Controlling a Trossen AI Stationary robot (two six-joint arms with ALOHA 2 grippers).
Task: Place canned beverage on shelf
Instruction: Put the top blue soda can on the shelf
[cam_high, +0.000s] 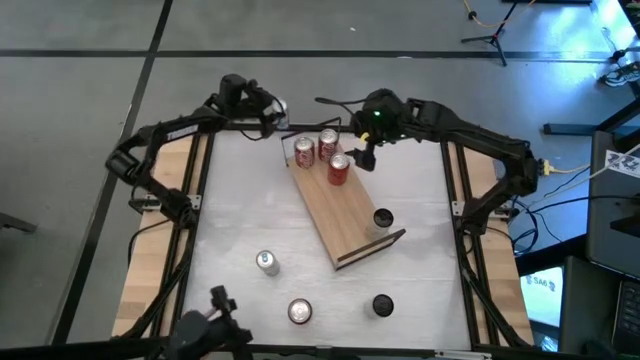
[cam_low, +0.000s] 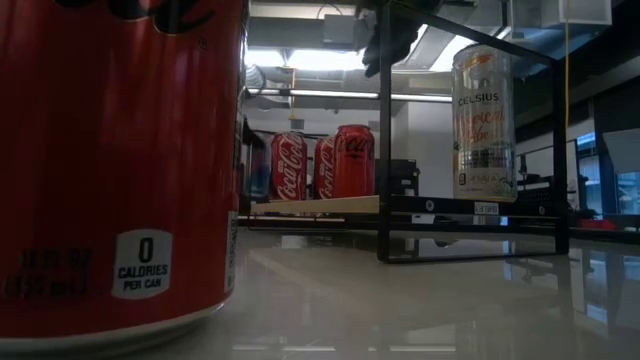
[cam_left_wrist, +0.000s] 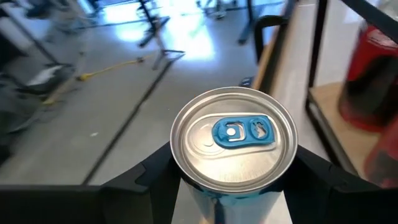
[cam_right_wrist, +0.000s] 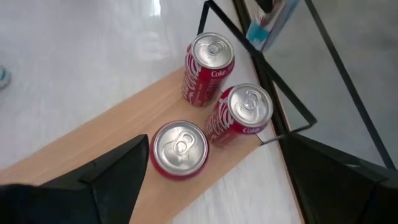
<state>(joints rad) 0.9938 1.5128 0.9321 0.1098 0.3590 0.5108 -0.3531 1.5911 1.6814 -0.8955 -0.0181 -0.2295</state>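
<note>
- Step in hand, as judged: carrying a can toward the shelf (cam_high: 340, 205), not yet set down.
- Left hand (cam_left_wrist: 230, 180) closed on a silver can with a blue tab (cam_left_wrist: 233, 140), one finger at each side of the body below the rim; can upright.
- Left hand (cam_high: 272, 108) at the far edge of the tabletop (cam_high: 240, 190), just beside the shelf's far end; carried can poorly seen from above.
- Shelf lying slantwise across the tabletop, three red cans (cam_high: 322, 152) clustered at its far end, black wire rails at both ends.
- Right hand (cam_right_wrist: 211, 180) wide, holding nothing, hovering above the three red cans (cam_right_wrist: 211, 93); from overhead, right hand (cam_high: 362, 150) close over the nearest red can.
- Next move, as judged: bring the silver can over bare wood clear of the red cans and the wire rail, lower until the base rests flat, then release.
- Risk: crowded far end, right hand close by, little room.
- More cans standing loose on the near part of the tabletop.
</note>
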